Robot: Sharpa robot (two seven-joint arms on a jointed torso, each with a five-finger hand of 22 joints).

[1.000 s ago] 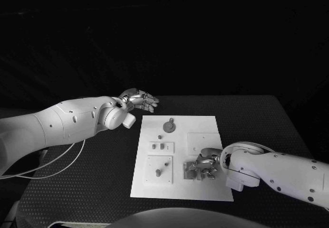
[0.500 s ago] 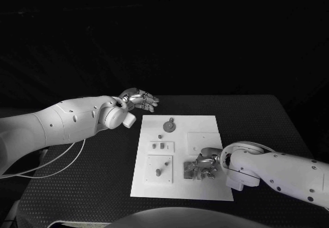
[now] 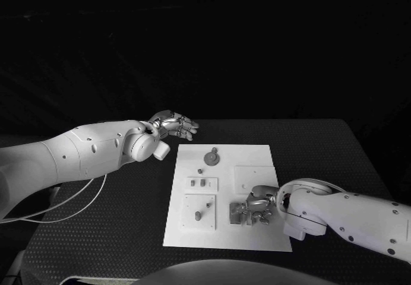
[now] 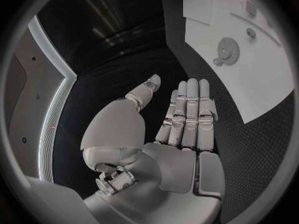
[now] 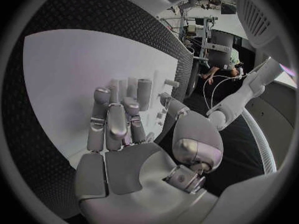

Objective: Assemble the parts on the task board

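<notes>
The right hand [image 3: 254, 209] hovers over a small part [image 3: 240, 213] at the board's [image 3: 257, 157] near right; whether it grips is unclear. The left hand [image 3: 174, 126] hovers spread, empty, beside the far corner. Parts look light, rigid; pinch by the edges.

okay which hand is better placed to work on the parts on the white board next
Probably the right hand: it is already over the near right corner of the board, fingers above the parts there. The left hand hangs open off the board's far left corner, holding nothing.

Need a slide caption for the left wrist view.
Left hand open, flat above the black table, beside the task board carrying a gear-shaped part.
</notes>
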